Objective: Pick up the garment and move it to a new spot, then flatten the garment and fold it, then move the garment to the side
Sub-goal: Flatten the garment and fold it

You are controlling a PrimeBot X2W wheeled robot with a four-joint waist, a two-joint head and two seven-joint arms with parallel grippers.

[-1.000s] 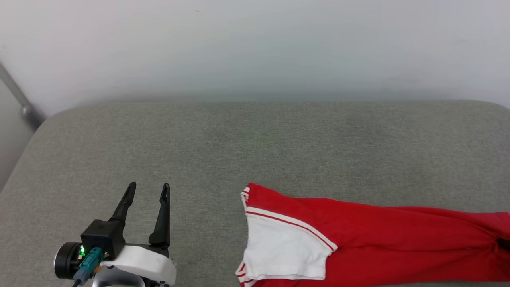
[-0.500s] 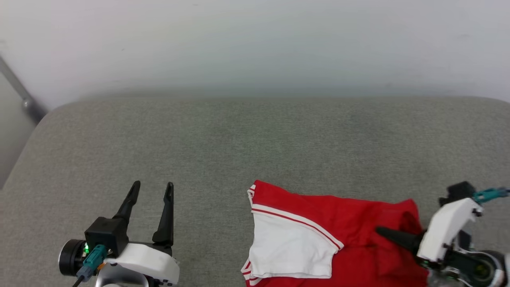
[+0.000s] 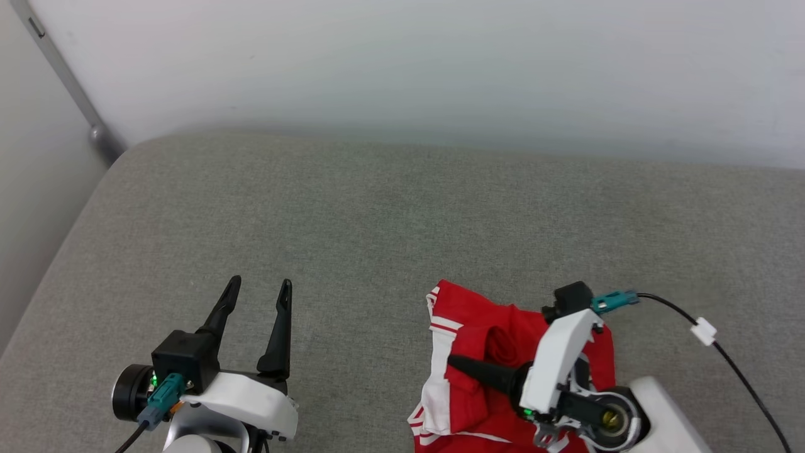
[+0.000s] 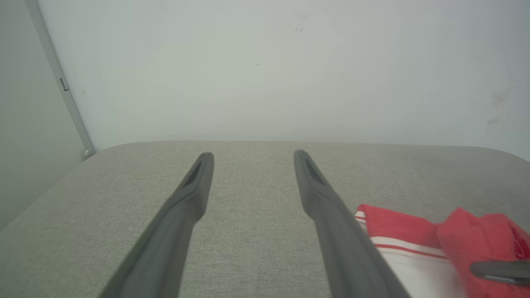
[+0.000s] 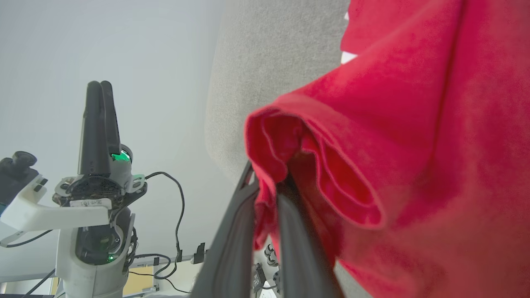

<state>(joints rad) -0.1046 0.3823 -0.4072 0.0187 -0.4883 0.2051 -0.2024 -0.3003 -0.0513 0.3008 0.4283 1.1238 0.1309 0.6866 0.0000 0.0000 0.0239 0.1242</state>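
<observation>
The garment (image 3: pixel 484 343) is a red shirt with a white sleeve and red-white stripes, being folded over on itself on the near side of the grey cushion (image 3: pixel 377 214), right of the middle. My right gripper (image 3: pixel 454 363) points left across it, shut on a fold of the red cloth. In the right wrist view that fold (image 5: pixel 331 165) is pinched between the two fingers (image 5: pixel 290 231). The left wrist view has the garment (image 4: pixel 397 231) at its lower right. My left gripper (image 3: pixel 259 290) stands open at the lower left, apart from the garment, with nothing between its fingers (image 4: pixel 194 190).
A pale wall (image 3: pixel 402 63) rises behind the cushion. A grey metal bar (image 3: pixel 69 88) slants down at the far left corner. A black cable (image 3: pixel 723 352) with a white tag runs off my right wrist over the cushion.
The head camera has swung. My right gripper has come in from the right and carried the shirt's right end leftward over the rest, so the long strip is now being folded over on itself. The left gripper stays open.
</observation>
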